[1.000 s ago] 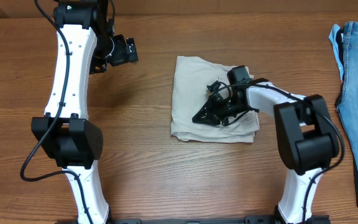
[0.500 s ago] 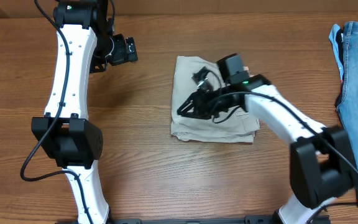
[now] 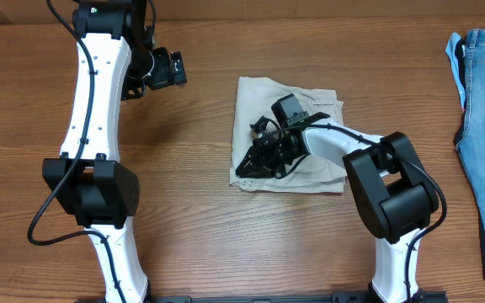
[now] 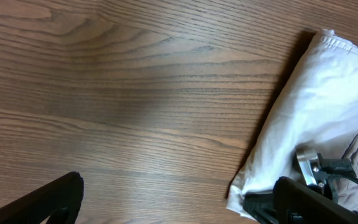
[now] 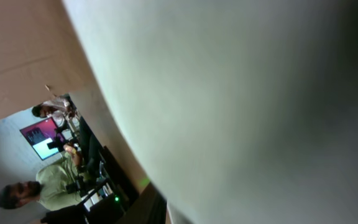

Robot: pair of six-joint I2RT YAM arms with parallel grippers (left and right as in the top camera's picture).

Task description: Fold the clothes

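The beige shorts [image 3: 263,101] lie folded into a rough square at the middle of the table. My right gripper [image 3: 253,166] lies low on their front left part, pointing left toward the fold's edge. Its fingers are dark and too small to read from overhead. The right wrist view shows mostly blurred pale cloth [image 5: 241,93] close to the lens, no fingers. My left gripper [image 3: 172,67] is raised over bare table at the back left, open and empty. The left wrist view shows the shorts' left edge [image 4: 309,93] and part of my right gripper [image 4: 312,165].
Blue denim jeans [image 3: 482,126] lie at the right edge of the table, away from both arms. Bare wood [image 3: 183,210] lies left of and in front of the shorts. People and screens show in the room behind in the right wrist view.
My right gripper has slid left and toward the front across the top of the shorts, from their middle to near their left front corner. The shorts' outline and the left arm are unchanged.
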